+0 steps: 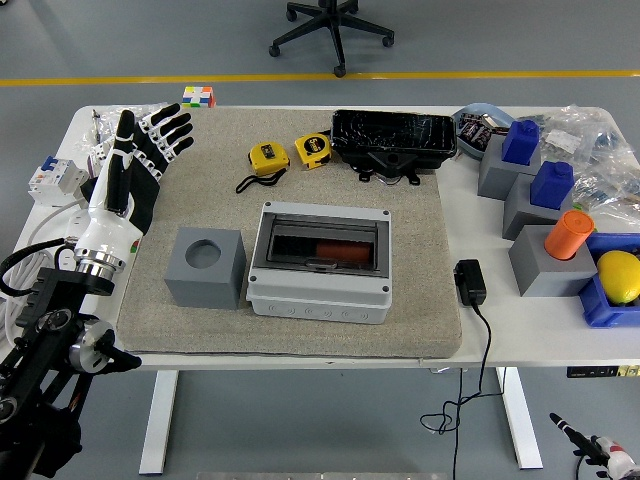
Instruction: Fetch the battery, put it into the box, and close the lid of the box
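A grey box point(320, 262) with a clear lid lying shut sits mid-mat. A red-brown cylinder, the battery point(327, 248), shows through the lid inside it. A grey block with a round hole point(205, 266) stands just left of the box. My left hand point(140, 150) is raised over the mat's left edge, fingers spread and empty, well left of the box. My right arm shows at the bottom right of the view.
Two yellow tape measures point(269, 157) and a black plastic-wrapped case point(393, 138) lie behind the box. A black adapter with cable point(470, 281) lies to its right. Grey blocks with blue and orange pieces point(545, 205) and a blue bin with a lemon point(617, 277) stand far right. Breakers and cables point(50, 180) sit far left.
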Controlling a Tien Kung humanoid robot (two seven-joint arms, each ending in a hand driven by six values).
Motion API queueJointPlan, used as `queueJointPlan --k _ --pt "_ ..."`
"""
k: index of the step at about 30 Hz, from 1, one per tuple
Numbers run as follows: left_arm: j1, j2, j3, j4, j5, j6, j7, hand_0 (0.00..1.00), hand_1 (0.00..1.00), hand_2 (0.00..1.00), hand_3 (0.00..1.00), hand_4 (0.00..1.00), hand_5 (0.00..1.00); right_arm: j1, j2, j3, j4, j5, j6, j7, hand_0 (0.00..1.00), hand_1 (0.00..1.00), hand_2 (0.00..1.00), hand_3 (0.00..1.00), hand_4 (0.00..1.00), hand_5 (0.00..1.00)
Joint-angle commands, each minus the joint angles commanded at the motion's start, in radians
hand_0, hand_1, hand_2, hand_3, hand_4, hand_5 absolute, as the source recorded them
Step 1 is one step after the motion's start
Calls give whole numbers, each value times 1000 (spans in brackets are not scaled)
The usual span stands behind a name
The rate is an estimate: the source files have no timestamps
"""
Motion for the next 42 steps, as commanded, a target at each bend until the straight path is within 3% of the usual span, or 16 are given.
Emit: queueJointPlan --k 21,35,38,39,42 --pt "-4 5 1 14 -18 -2 -18 829 837 802 785 998 998 -5 2 -13 -1 7 1 0 904 883 820 861 998 998" --pt "-38 27 -97 84 -52 -25 -14 849 868 828 807 998 998 -5 8 -18 -1 12 1 -1 904 883 820 861 998 998" --pt "-47 42 -138 103 -10 -31 12 849 868 828 807 998 998 -4 9 -17 -1 13 1 -1 904 883 820 861 998 998" --pt "-50 49 -151 108 11 -36 25 883 876 837 800 998 938 -4 9 -17 -1 13 2 -1 904 883 821 861 998 998" --pt "-61 80 -182 117 93 -46 62 883 876 837 800 998 938 -5 8 -12 -1 11 2 -1 904 883 821 861 998 998"
